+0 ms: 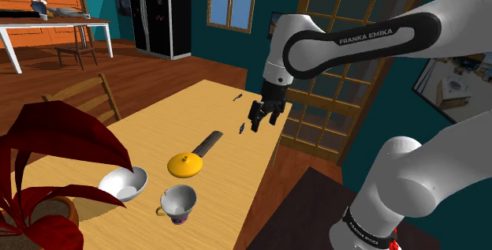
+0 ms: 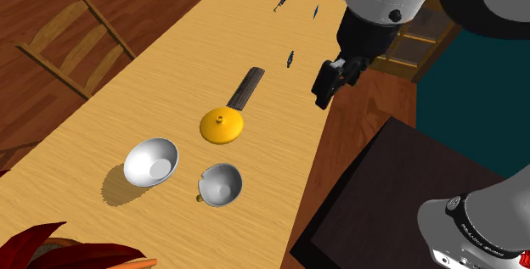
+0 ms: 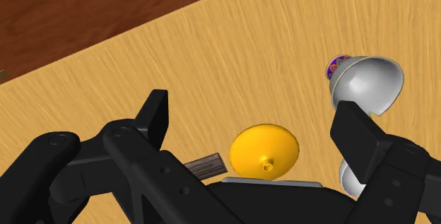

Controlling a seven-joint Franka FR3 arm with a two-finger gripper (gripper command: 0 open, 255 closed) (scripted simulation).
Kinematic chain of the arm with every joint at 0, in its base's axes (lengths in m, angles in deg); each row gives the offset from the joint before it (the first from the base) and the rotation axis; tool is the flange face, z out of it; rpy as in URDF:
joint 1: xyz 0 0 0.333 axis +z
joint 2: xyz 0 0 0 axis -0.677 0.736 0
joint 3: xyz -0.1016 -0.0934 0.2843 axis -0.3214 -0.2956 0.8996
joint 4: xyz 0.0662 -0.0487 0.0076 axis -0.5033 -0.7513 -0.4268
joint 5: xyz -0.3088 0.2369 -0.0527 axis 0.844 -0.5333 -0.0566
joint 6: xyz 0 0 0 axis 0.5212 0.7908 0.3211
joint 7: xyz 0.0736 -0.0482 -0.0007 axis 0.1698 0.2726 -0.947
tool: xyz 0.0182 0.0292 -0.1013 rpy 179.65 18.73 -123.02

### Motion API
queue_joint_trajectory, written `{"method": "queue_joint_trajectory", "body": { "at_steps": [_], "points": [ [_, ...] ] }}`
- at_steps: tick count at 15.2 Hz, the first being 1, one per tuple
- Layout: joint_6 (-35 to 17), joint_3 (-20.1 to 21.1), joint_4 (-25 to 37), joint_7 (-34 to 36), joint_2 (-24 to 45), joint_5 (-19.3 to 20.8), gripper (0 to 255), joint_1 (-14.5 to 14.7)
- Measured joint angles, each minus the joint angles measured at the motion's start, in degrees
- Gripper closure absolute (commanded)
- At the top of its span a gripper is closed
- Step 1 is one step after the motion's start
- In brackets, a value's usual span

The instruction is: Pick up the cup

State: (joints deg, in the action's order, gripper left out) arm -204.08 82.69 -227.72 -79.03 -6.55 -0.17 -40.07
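The cup (image 1: 177,203) is white with a purple pattern low on its side and stands upright near the front of the wooden table (image 1: 150,130). It appears again in the second exterior view (image 2: 221,183) and the wrist view (image 3: 364,81). My black gripper (image 1: 260,122) hangs open above the table's edge on the shoulder view's right, well short of the cup. From the second exterior view the gripper (image 2: 325,89) is over that same edge. In the wrist view the gripper (image 3: 254,120) holds nothing, with its fingers (image 3: 154,113) standing wide apart.
A yellow round lid-like piece (image 1: 186,165) with a dark handle (image 1: 209,143) lies between gripper and cup. A white bowl (image 1: 124,183) sits beside the cup. Small dark bits (image 1: 240,128) lie near the gripper. A chair (image 1: 87,95) and a red plant (image 1: 47,154) border the table.
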Motion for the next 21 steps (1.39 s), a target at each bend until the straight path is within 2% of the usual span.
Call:
{"method": "queue_joint_trajectory", "body": {
  "at_steps": [5, 12, 21],
  "points": [
    [-11.17, 1.12, -2.10, 0.21, 8.18, -3.97, 0, 1.98],
    [-25.64, 3.05, -0.49, -0.58, 22.74, -10.75, 0, 5.50],
    [-40.01, 6.32, 8.03, -5.88, 43.30, -21.51, 0, 8.53]
  ]
}}
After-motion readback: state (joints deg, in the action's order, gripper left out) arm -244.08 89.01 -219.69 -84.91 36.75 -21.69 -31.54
